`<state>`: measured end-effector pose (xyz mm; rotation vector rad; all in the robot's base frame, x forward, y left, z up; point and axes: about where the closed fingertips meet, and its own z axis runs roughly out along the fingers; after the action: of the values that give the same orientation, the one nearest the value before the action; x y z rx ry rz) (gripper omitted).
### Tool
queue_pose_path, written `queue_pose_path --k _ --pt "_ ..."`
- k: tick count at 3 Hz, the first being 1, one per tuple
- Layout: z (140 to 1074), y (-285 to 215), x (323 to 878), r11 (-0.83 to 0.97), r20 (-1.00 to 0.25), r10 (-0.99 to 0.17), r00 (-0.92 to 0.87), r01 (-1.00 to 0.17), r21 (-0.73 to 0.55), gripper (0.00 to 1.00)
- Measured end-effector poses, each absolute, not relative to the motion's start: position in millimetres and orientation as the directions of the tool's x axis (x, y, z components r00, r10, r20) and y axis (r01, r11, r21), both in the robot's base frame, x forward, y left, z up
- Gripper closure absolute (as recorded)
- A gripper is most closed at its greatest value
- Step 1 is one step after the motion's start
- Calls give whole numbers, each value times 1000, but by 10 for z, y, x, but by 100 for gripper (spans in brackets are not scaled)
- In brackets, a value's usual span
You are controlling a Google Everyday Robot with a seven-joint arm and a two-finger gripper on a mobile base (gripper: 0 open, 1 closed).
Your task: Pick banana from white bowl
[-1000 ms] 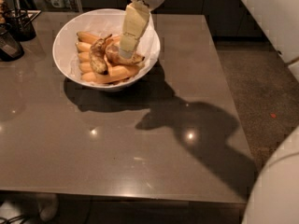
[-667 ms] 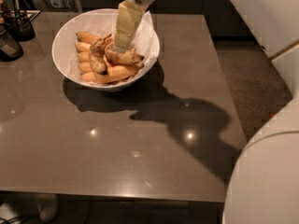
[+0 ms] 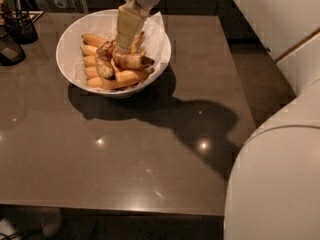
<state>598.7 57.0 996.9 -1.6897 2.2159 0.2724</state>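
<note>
The white bowl (image 3: 67, 41), lined with white paper, stands at the back left of the grey table (image 3: 125, 159). It holds several yellow bananas with brown spots (image 3: 117, 79). My gripper (image 3: 124, 48) reaches down from above into the middle of the bowl, its cream-coloured end right over a brown-tipped banana (image 3: 134, 60) on top of the pile. Whether it touches or holds that banana does not show.
Two small dark containers (image 3: 22, 26) (image 3: 9, 46) stand at the table's far left edge. My white arm and body (image 3: 275, 174) fill the right side of the view. The table's front edge runs along the bottom and dark floor (image 3: 270, 84) lies to the right.
My gripper has moved a little to the left inside the bowl, toward its middle. The white arm body takes up more of the right side. The bananas have not visibly shifted.
</note>
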Motion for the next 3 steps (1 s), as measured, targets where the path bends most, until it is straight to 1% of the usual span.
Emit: queue_pose_path --k 1,2,3 --pt "9944 646 5994 304 -398 -874 -278 -953 -3 38" --pt "9931 713 6032 314 -407 -863 -299 -949 31 36" --pt "9858 709 6079 345 -410 -844 -347 -935 81 39"
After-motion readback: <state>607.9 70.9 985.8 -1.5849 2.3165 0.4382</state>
